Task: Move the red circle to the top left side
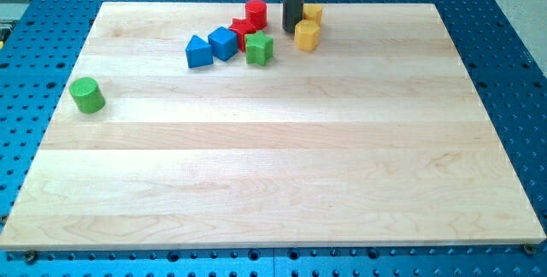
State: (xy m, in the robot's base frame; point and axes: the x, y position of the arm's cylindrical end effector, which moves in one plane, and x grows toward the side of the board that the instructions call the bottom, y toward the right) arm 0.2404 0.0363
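Rod-ended, with no gripper to clench or release, my tip stands near the red circle, which lies at its ten o'clock near the wooden tabletop's top edge; blue pegboard surrounds it.

Green cylinder, far left edge.

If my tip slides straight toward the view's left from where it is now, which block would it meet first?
Probably the red circle. My tip stands just right of it, between it and the yellow blocks. Depth is unclear, so it could instead catch the other red block below.
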